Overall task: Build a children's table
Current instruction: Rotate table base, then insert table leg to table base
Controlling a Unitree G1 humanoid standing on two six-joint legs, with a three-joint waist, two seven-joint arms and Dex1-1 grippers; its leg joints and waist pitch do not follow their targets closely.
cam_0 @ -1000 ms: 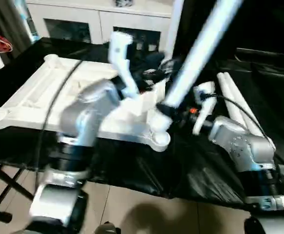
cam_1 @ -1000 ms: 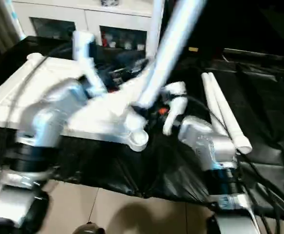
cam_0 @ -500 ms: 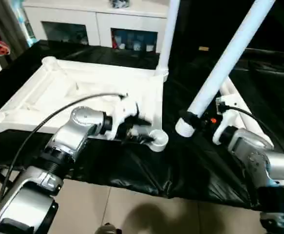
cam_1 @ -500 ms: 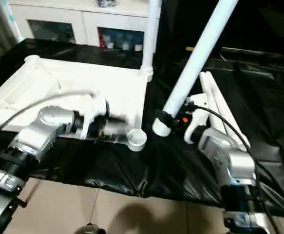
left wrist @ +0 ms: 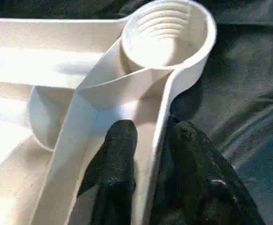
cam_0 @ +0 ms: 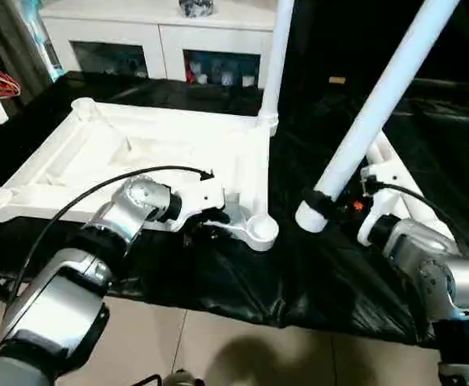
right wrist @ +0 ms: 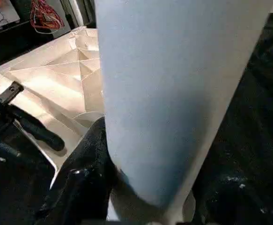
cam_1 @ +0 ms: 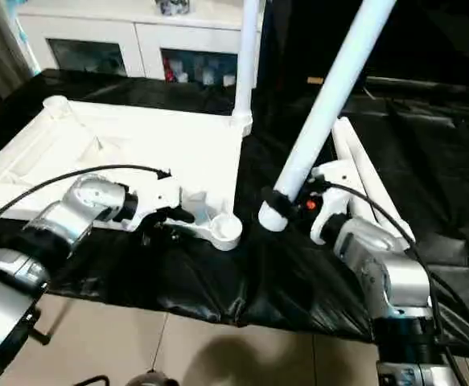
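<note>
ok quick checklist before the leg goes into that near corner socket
1. Right gripper shut on the leg near its thick end: ok.
2. Near socket open, threads visible, nothing inside: ok.
3. Left gripper steadying the top, one finger on each side of the rim wall beside the socket: ok, though whether it is fully clamped: cannot tell.
4. Leg end over the socket: not ok, it hangs beside it, off the top's edge.
5. Leg upright: not ok, it is tilted.
6. Far-corner leg standing in its socket: ok; how tight, cannot tell.
</note>
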